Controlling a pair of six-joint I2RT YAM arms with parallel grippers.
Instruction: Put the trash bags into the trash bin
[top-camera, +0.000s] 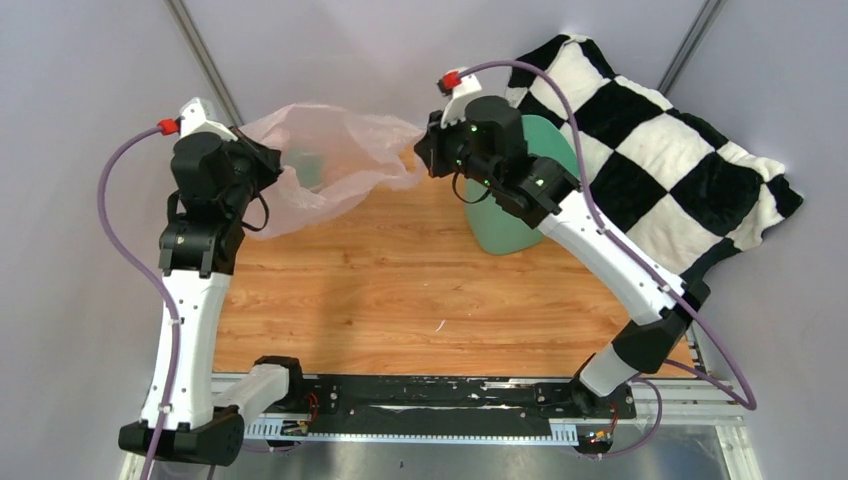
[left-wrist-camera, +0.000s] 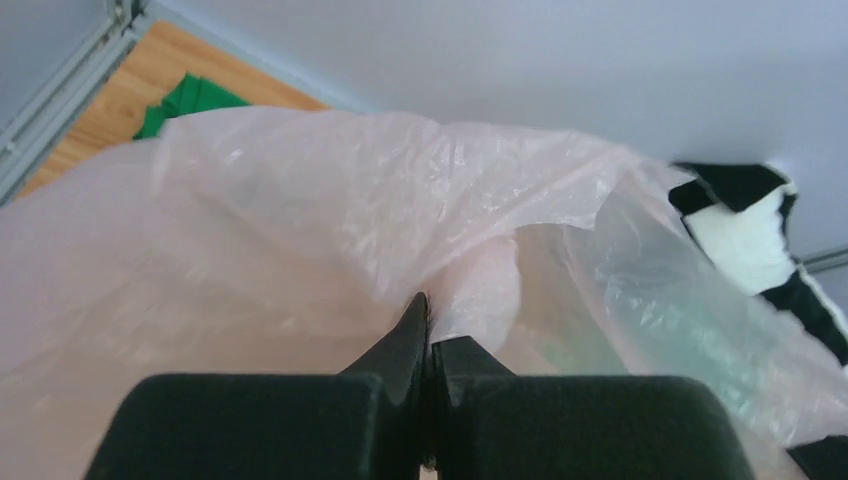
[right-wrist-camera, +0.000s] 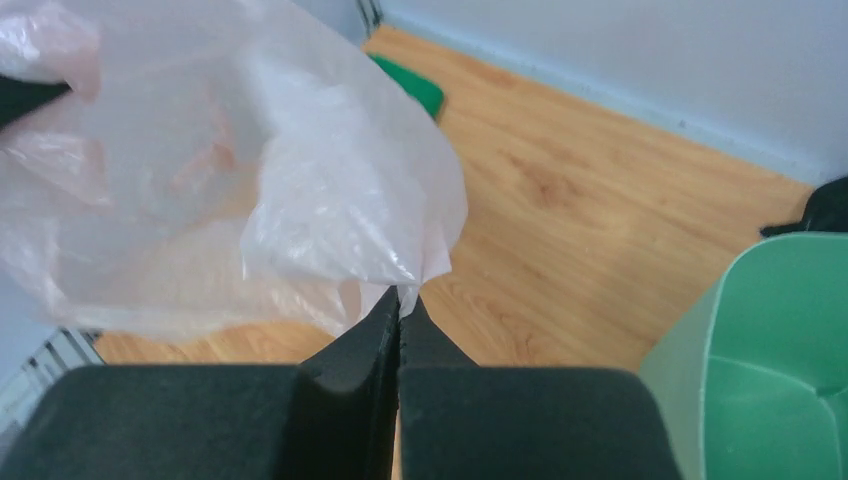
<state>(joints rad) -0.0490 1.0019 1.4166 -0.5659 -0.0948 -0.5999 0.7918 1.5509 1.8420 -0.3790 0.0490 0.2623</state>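
The pale-pink translucent trash bag hangs stretched above the table's far side, held between both arms. My left gripper is shut on the bag's left edge; in the left wrist view its fingertips pinch the film of the trash bag. My right gripper is shut on the right corner; in the right wrist view its jaws clamp a tip of the trash bag. The mint-green trash bin stands under the right arm, partly hidden by it, with its wall at the right wrist view's lower right.
A black-and-white checkered cushion leans at the back right, behind the bin. A small dark green folded cloth lies on the wooden table near the back left, under the bag. Grey walls close in on both sides.
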